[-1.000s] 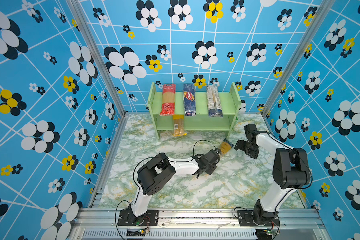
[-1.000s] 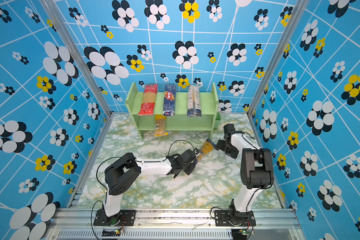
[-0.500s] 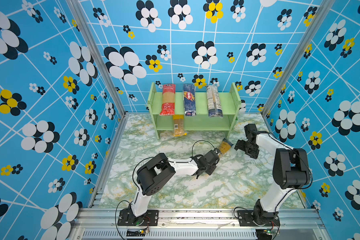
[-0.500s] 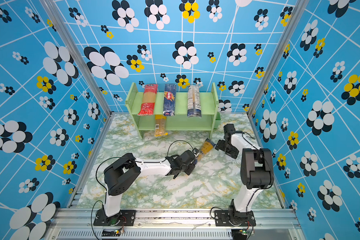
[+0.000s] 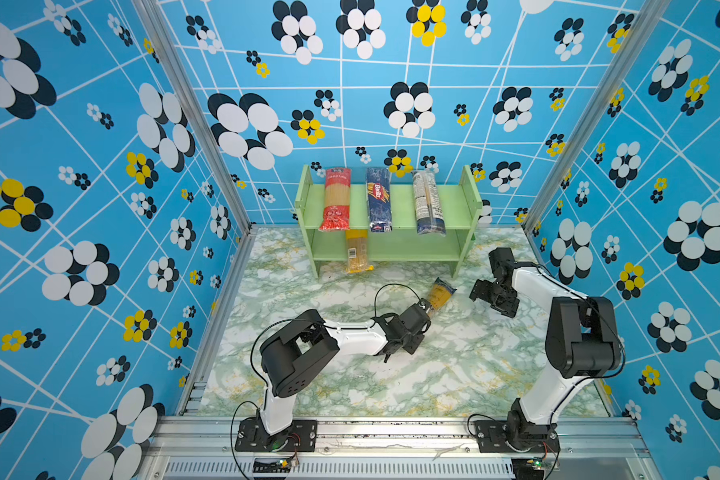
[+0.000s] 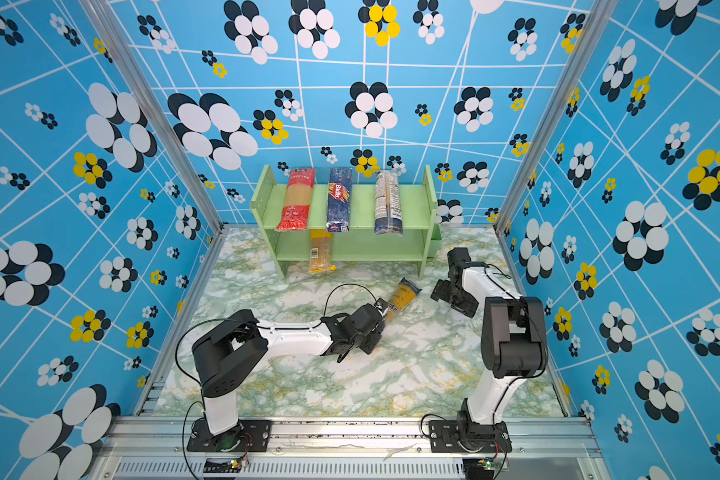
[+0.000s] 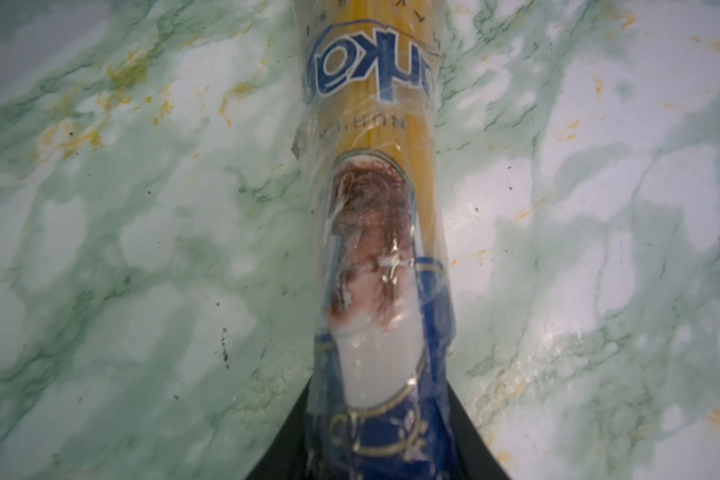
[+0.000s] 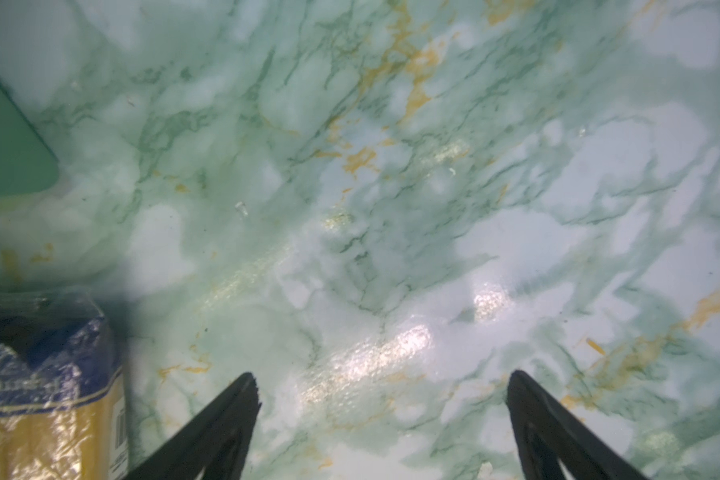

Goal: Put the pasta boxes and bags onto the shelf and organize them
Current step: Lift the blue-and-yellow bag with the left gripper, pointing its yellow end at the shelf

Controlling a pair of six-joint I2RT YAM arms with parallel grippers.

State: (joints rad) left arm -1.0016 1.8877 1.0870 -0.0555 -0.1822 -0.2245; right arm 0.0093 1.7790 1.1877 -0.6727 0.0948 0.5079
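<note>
While the left gripper (image 5: 424, 308) pinches one end of the yellow-and-blue spaghetti bag (image 5: 440, 293), its long axis slants toward the shelf (image 5: 412, 248); the right gripper (image 5: 481, 291), spread and empty, hangs beside it.

Both top views: bright, even light from above, sharp all over, only soft shadows on the desk (image 5: 454, 374). Left wrist view: soft focus, spaghetti bag (image 7: 375, 249) blurred up close, glints on its film. Right wrist view: hazy, glare patches on desk, dark shadow beside the bag.
</note>
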